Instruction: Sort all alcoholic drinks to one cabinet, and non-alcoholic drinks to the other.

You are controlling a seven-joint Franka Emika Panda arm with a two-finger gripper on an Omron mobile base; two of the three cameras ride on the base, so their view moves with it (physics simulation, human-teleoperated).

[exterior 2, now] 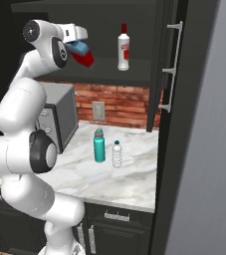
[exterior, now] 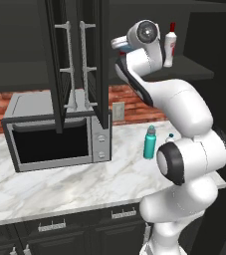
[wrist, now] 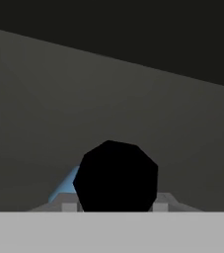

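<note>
Matte black wall cabinets hang over a brick backsplash (exterior 2: pixel 129 107) and a marble counter (exterior: pixel 59 187). Gripper (exterior 2: pixel 81 46) raised inside the open right-hand cabinet (exterior 2: pixel 134 74), its jaws pinched on the squat blue bottle (exterior 2: pixel 83 55), which hangs tilted above the dark shelf without resting on it; the red label shows in the right base view. From the hand view, the bottle's black cap (wrist: pixel 116 175) sits between the fingertips, with a sliver of blue body beside it and the cabinet's dark interior beyond. On the same shelf, well to the right of the held bottle, the slim white bottle (exterior 2: pixel 123 48) with red cap stands upright. That cabinet's door (exterior 2: pixel 171 64) is swung open, silver bar handle facing the room. Below on the counter, the teal bottle (exterior 2: pixel 99 145) and the clear ribbed bottle (exterior 2: pixel 116 154) stand upright, just beside each other and apart. A wall outlet (exterior 2: pixel 98 110) is set in the brick behind them. Farther left, a microwave (exterior: pixel 57 134) rests on the counter beneath the second cabinet (exterior: pixel 77 64), whose doors also stand open.
</note>
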